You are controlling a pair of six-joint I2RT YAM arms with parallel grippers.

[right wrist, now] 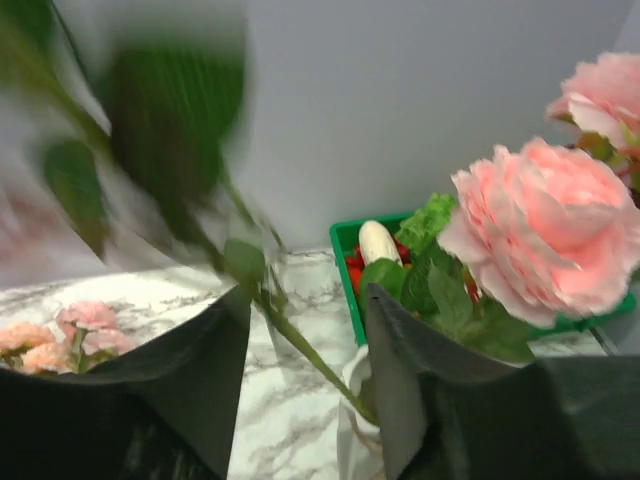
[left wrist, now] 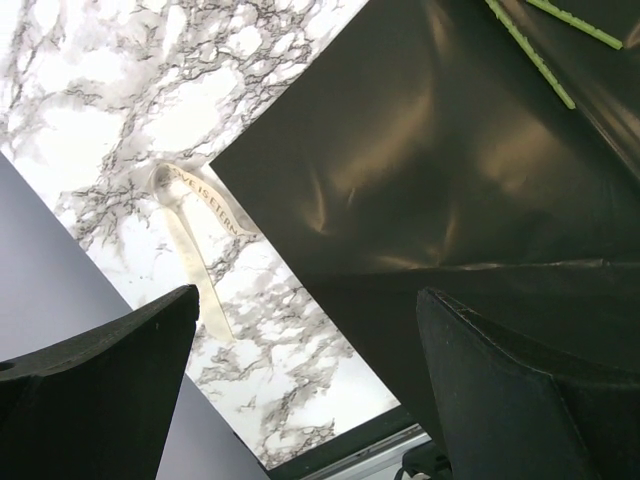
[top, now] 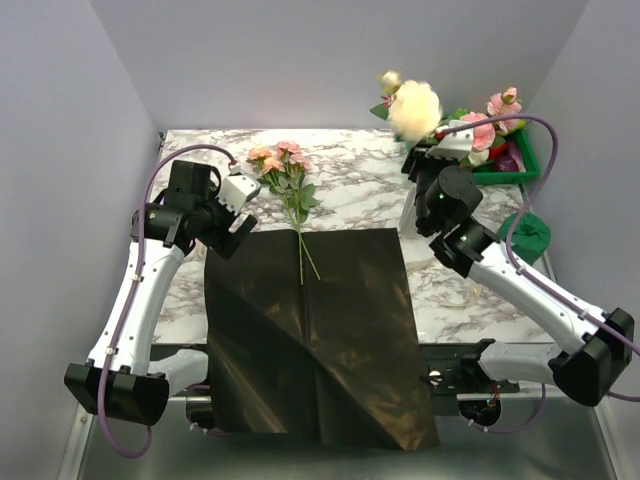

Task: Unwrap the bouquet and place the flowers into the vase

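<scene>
**Two arms, two sprigs left on the table**

From above, we see the glossy black wrapper [top: 310, 340] spread flat on the marble table [top: 450, 290], with its near edge hanging off the front. It lies open because the bouquet is already undone. Two sprigs of small pink and peach roses [top: 283, 165] rest across the wrapper's far edge, stems on the paper and blooms on the marble. At the far right, the slim white vase [top: 408, 215] stands near the green crate [top: 520, 165]. Above the vase rise a large cream bloom [top: 415, 108] and pink roses [top: 482, 130]. The right arm [top: 500, 265] reaches in over the vase. The left arm [top: 140, 290] sits just left of the loose sprigs.

From the left wrist, we see the left gripper [left wrist: 308, 300] spread wide and empty above a corner of the wrapper. The cream ribbon [left wrist: 185, 225] lies untied on the marble beside the paper.

From the right wrist, the right gripper [right wrist: 308, 295] is partly open. A green stem [right wrist: 300, 350] runs down between its fingers toward the vase's rim. We judge that neither finger is pressing the stem, so it is free to settle into the neck. The leaves above are blurred.

We judge that the two loose sprigs are the only part of the bouquet not yet in the vase.
</scene>
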